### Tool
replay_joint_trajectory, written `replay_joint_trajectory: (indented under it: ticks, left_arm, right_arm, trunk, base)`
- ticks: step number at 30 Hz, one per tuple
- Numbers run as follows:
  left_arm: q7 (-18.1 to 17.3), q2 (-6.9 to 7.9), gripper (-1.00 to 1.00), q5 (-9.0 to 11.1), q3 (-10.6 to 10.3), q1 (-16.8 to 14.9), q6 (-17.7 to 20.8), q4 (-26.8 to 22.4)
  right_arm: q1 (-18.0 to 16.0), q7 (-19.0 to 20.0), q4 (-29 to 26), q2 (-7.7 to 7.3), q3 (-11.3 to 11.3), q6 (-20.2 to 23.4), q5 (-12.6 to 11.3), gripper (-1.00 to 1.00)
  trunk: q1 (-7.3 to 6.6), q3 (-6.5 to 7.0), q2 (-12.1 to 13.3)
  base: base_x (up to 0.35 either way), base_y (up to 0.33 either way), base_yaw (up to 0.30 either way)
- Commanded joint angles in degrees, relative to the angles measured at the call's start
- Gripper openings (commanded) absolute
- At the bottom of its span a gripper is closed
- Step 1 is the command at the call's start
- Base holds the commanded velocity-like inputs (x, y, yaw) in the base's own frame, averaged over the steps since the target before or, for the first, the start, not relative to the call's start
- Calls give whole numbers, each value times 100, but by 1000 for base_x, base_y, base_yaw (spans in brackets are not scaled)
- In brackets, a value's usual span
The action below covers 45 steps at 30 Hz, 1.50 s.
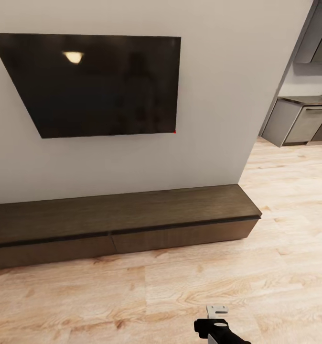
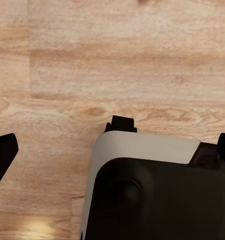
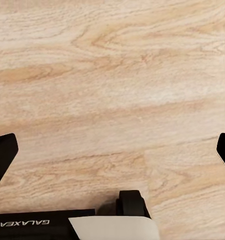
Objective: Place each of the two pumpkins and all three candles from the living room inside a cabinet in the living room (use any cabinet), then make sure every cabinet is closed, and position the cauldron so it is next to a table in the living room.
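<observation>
The long, low dark brown cabinet [image 1: 123,212] stands against the white wall ahead, and both plain fronts I can see are closed flush. Nothing lies on its flat top. My left gripper [image 2: 112,150] hangs open over the wood floor, just above my own white and black base [image 2: 152,195]. Over bare planks, my right gripper [image 3: 112,150] is open too, its black fingertips [image 3: 2,155] spread wide with nothing between them. The pumpkins, candles, cauldron and table are out of view.
A large dark TV [image 1: 99,81] hangs on the wall above the cabinet. Past the wall's corner at the right, grey kitchen cabinets [image 1: 304,122] stand at the back. Light wood floor [image 1: 180,286] runs between me and the cabinet. A black and white piece of my arm [image 1: 216,327] pokes in near me.
</observation>
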Motion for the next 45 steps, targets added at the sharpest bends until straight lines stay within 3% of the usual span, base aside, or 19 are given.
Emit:
replay_joint_trajectory:
  ticks: [1,17,30,45]
  left_arm:
    - [27,2,100,33,-50,-2,-14,-2]
    - [27,2,100,33,-50,-2,-14,-2]
    - [102,19,100,48,-49,20,-15,-39]
    - [97,17,100,39,-45,21,-7,-34]
  right_arm:
    - [-1,-38,-13,-3,49,34,-44,100]
    - [-1,-38,-13,-3,49,34,-44,100]
    - [411,-22,-226,-32,-2,47,42,100]
    - [429,-20,-238,-42,-12,47,40,100]
  trunk:
    - [0,-5,-3]
    - [0,-5,-3]
    - [-286,229,519]
    - [-615,498,1120]
  base:
    - [0,0,0]
    - [0,0,0]
    - [0,0,0]
    - [0,0,0]
